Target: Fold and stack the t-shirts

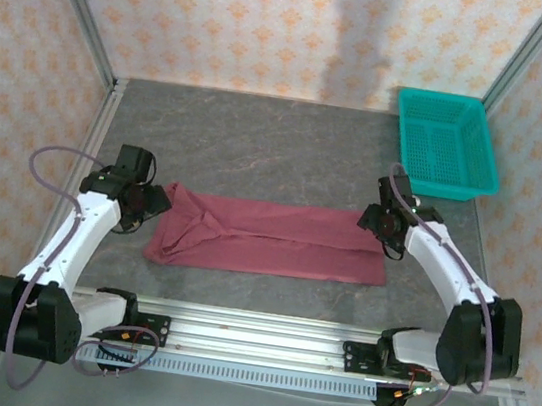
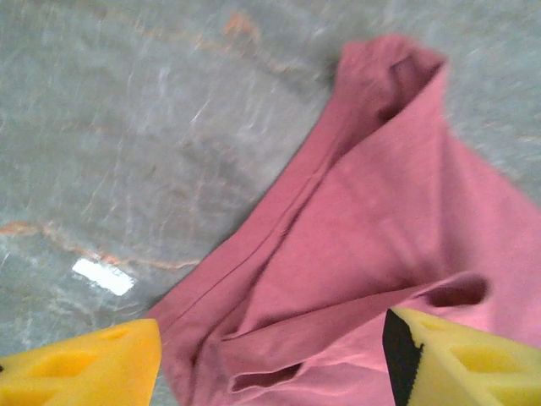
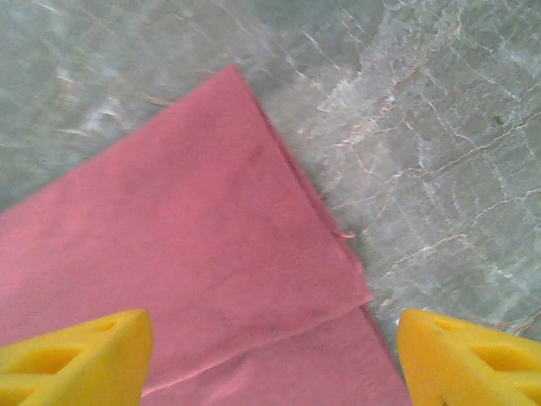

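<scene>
The maroon t-shirt (image 1: 271,237) lies folded into a long strip across the middle of the grey table, no lettering showing. My left gripper (image 1: 155,199) hovers open at the shirt's left end; in the left wrist view its yellow fingers (image 2: 80,368) stand wide apart over the creased sleeve and hem folds of the t-shirt (image 2: 380,245), holding nothing. My right gripper (image 1: 377,221) is open at the shirt's upper right corner. The right wrist view has the two-layered edge of the t-shirt (image 3: 186,254) lying flat between the spread yellow fingers (image 3: 461,359).
A teal mesh basket (image 1: 447,144) sits at the table's back right corner, close behind the right arm. Patterned walls and metal posts enclose the table. An aluminium rail (image 1: 252,337) runs along the near edge. Bare table (image 1: 259,146) lies behind the shirt.
</scene>
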Robot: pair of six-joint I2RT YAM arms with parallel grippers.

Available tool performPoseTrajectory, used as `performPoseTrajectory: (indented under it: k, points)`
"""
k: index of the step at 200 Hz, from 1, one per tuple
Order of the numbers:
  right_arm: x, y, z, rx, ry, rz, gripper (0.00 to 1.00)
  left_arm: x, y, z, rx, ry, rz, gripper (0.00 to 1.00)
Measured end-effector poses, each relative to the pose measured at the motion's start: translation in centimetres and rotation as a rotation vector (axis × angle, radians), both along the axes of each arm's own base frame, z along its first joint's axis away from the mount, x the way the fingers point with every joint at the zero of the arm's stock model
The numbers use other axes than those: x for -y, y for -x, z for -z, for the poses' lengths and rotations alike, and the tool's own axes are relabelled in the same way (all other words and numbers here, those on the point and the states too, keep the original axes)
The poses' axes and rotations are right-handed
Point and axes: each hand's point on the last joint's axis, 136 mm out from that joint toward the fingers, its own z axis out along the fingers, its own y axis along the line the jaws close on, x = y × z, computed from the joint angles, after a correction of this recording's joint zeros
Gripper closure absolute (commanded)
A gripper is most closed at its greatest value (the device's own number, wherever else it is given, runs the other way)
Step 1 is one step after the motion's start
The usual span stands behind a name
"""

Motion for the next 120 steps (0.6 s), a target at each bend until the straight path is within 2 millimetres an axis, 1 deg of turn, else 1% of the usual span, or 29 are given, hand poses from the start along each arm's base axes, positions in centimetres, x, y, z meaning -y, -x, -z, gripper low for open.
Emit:
performPoseTrajectory:
  k: [14,27,48,62,71,87,104,120]
  points:
    - [-0.7,-0.4,-0.4,0.024,-0.033,-0.014,0.2,0.3,-1.2,-0.8,0.027,0.01,0.018,0.3]
    - [-1.4,-0.7,0.3,0.002,-0.061,-0.03,0.2,0.9,-2.2,-0.8,0.021,0.033,0.047,0.31]
    - [-2.9,-1.2,2.7,-0.077,-0.097,-0.067,0.19,2.5,-3.1,0.7,-0.047,0.062,0.122,0.33]
    - [-4.1,-1.3,4.3,-0.122,-0.122,-0.098,0.19,3.6,-3.1,2.0,-0.097,0.059,0.182,0.35]
    - [-4.8,-1.1,5.0,-0.144,-0.136,-0.115,0.19,4.4,-3.0,2.6,-0.123,0.059,0.222,0.39]
    - [-5.8,-1.1,5.6,-0.161,-0.156,-0.139,0.19,5.6,-3.0,3.4,-0.158,0.055,0.289,0.48]
    - [-6.3,-1.1,5.8,-0.163,-0.171,-0.152,0.19,6.5,-3.3,4.2,-0.189,0.048,0.332,0.52]
    - [-6.5,-1.3,5.8,-0.16,-0.179,-0.156,0.19,7.0,-3.6,4.9,-0.219,0.039,0.371,0.58]
